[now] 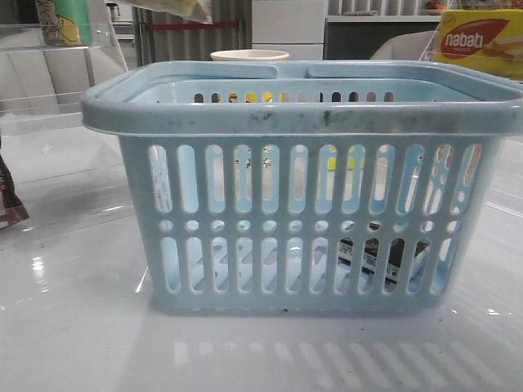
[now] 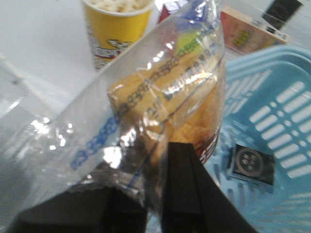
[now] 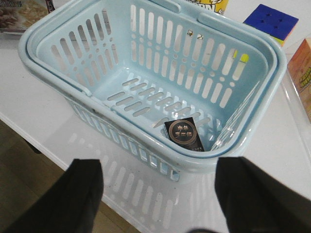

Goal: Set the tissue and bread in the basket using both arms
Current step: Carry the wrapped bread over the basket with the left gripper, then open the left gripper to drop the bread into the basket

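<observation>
Front view
- Basket: the basket (image 1: 302,188) stands upright at the centre of the desk (image 1: 73,343), light blue, slotted walls, thick scuffed rim.
- Tissue: a dark flat shape shows through the lower slots at about 4 o'clock of the near wall; judged to be the tissue (image 1: 380,257), lying on the basket floor.
- Arms: neither end effector is visible here.
- Surroundings: nabati box (image 1: 480,42) at 1 o'clock behind the basket; cup rim (image 1: 249,55) at 12 o'clock.

Left wrist view
- Left end effector: the left end effector (image 2: 158,194) is clamped on the clear wrapper of the bread (image 2: 160,102); the dark fingers (image 2: 182,189) pinch the film, not the loaf.
- Bread position: held aloft, over or just beside the basket rim; the tissue lies on the blue floor beneath.
- Handling: judged light and soft; crushes easily. The wrapper is slick and crinkled, so a film-only hold may slip or swing.
- Best hold: loose wrapper end, as now, sparing the loaf.
- Background: yellow cup (image 2: 116,29) beyond the bread.

Right wrist view
- Right end effector: the right end effector (image 3: 158,194) has its fingers spread wide apart, holding nothing, hovering outside the basket's near wall.
- Tissue position: flat in the floor corner nearest the camera, touching or just beside the wall.
- Tissue handling: judged light, thin, pliable.
- Status: tissue placed; bread not yet inside.
- Background: coloured cube (image 3: 271,22) beyond the far rim.
</observation>
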`<state>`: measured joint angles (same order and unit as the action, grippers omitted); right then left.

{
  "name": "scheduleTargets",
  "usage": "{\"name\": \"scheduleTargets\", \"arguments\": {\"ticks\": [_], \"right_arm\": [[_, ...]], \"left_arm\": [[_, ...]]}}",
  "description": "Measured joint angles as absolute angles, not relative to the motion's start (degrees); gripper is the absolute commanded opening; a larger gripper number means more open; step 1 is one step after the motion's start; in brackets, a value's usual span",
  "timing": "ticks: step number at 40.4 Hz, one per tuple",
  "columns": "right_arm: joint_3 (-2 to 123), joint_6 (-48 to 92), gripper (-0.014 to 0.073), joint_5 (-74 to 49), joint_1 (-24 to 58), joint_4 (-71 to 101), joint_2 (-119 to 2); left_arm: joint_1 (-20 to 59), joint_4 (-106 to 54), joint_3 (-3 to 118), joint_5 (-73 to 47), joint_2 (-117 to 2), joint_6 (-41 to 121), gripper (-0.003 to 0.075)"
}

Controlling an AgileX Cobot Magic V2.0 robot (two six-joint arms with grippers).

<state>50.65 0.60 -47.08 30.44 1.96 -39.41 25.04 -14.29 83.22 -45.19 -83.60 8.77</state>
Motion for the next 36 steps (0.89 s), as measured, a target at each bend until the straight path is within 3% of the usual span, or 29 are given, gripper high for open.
{"name": "scheduleTargets", "arguments": {"ticks": [6,14,20,28,36], "right_arm": [[50.65,0.6,0.0581,-47.08,30.44,1.96,-39.41],[50.65,0.6,0.0581,-47.08,30.44,1.96,-39.41],[50.65,0.6,0.0581,-47.08,30.44,1.96,-39.41],[50.65,0.6,0.0581,-47.08,30.44,1.96,-39.41],[50.65,0.6,0.0581,-47.08,30.44,1.96,-39.41]], "left_arm": [[31.25,-14.29,83.22,-45.08,-87.03,9.07,0.0093],[33.47,-14.17,83.22,-43.76,-92.85,10.74,0.0106],[33.62,-14.17,83.22,-42.56,-95.1,11.35,0.0223],[33.62,-14.27,83.22,-41.76,-95.45,11.71,0.0444],[33.62,-14.27,83.22,-41.64,-95.45,11.76,0.0457]]}}
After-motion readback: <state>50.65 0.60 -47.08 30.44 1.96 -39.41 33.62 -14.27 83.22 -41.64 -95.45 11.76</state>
